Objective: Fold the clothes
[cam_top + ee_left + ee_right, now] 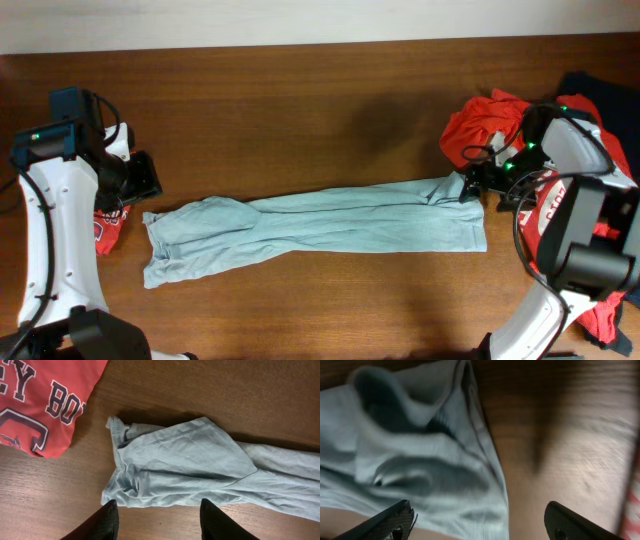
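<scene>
1. The pale grey-blue T-shirt (320, 222) lies stretched along the table (300, 100), unfolded.
2. My left gripper (156, 510) and right gripper (480, 515) gape empty at its ends.
3. I have the red shirts (485, 125) left too.

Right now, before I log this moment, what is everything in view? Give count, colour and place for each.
pale grey-blue T-shirt: one, pale grey-blue, rumpled, stretched lengthwise across the table's middle.
red shirt with lettering: one, red with printed letters, at the table's left end, beside the T-shirt.
red pile: count unclear, red with some white print, bunched at the right end.
dark navy garment: one, dark navy, far right, behind the red pile.
table: one, brown wood.
left gripper: one, black, open, at the T-shirt's left end.
right gripper: one, black, open, at the T-shirt's right end.
</scene>
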